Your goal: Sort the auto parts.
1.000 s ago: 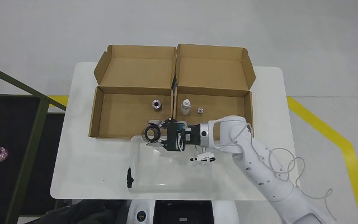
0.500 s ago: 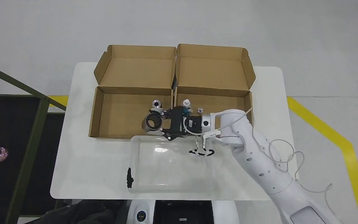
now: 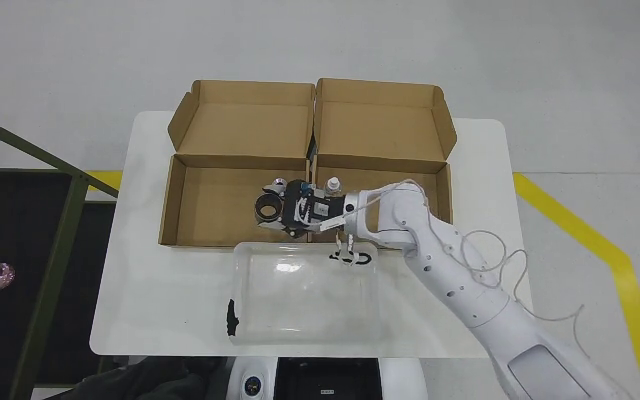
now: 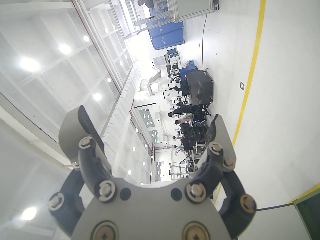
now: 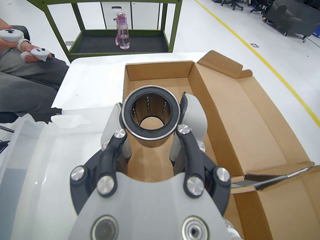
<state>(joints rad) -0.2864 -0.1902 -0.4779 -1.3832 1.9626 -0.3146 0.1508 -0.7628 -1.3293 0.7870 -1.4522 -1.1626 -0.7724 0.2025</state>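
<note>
You're holding the linear bearing (image 5: 160,106) in the right gripper (image 3: 268,207), whose two fingers are closing on its outer sleeve from either side, with its bore lying open toward the wrist camera (the rows of small balls are showing inside). The bearing is hanging over the floor of the left cardboard box (image 3: 200,205), toward the wall that box shares with the right cardboard box (image 3: 400,190); whether it is touching the cardboard I cannot tell. A small white bottle-shaped part (image 3: 332,186) is standing in the right box, just beyond that shared wall. Both boxes are sitting side by side at the middle of the tabletop (image 3: 130,250), lids folding back toward the far edge. The clear plastic bin (image 3: 300,300) is resting at the near edge, just beside the boxes, with a black-and-white part (image 3: 350,256) hanging from your right arm over it. Your left gripper (image 4: 150,123) is pointing up into the room, fingers spreading wide and gripping nothing.
</note>
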